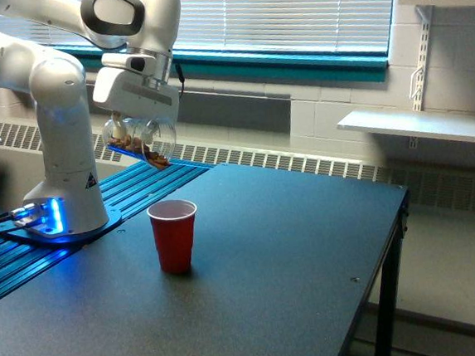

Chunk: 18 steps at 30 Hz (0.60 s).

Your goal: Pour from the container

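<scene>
While the tool (137,120) grips the clear container (140,143), that container hangs tilted, mouth down toward the exterior view's right, above and just left of the upright red cup (174,235) on the dark bench (294,256).
</scene>
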Each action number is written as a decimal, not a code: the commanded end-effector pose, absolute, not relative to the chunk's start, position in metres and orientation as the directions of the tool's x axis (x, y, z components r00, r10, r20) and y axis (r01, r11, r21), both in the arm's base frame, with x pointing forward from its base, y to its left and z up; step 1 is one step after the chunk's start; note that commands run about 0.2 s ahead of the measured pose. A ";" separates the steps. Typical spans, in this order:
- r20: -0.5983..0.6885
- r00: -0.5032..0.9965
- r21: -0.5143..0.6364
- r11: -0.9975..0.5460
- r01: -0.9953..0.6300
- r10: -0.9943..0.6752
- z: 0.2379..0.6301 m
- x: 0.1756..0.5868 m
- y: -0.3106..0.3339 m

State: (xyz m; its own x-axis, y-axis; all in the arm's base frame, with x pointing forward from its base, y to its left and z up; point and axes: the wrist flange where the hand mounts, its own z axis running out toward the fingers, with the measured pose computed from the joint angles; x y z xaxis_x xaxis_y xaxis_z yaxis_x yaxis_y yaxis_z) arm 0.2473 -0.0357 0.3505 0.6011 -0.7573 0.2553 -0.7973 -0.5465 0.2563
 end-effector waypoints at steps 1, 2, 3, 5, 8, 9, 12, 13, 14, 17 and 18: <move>0.244 0.634 0.361 -0.538 -0.762 -0.734 0.320 0.239 -0.029; 0.246 0.634 0.361 -0.538 -0.762 -0.733 0.320 0.239 -0.029; 0.247 0.635 0.362 -0.539 -0.761 -0.731 0.320 0.240 -0.029; 0.249 0.637 0.363 -0.539 -0.760 -0.730 0.320 0.240 -0.029; 0.244 0.641 0.369 -0.541 -0.756 -0.728 0.319 0.239 -0.029; 0.242 0.642 0.371 -0.542 -0.754 -0.728 0.319 0.239 -0.029; 0.242 0.638 0.376 -0.535 -0.756 -0.731 0.320 0.240 -0.030; 0.243 0.636 0.381 -0.531 -0.757 -0.732 0.320 0.240 -0.031; 0.244 0.635 0.382 -0.529 -0.758 -0.733 0.321 0.241 -0.032; 0.236 0.634 0.386 -0.528 -0.757 -0.736 0.323 0.243 -0.034; 0.235 0.634 0.386 -0.528 -0.756 -0.737 0.324 0.244 -0.034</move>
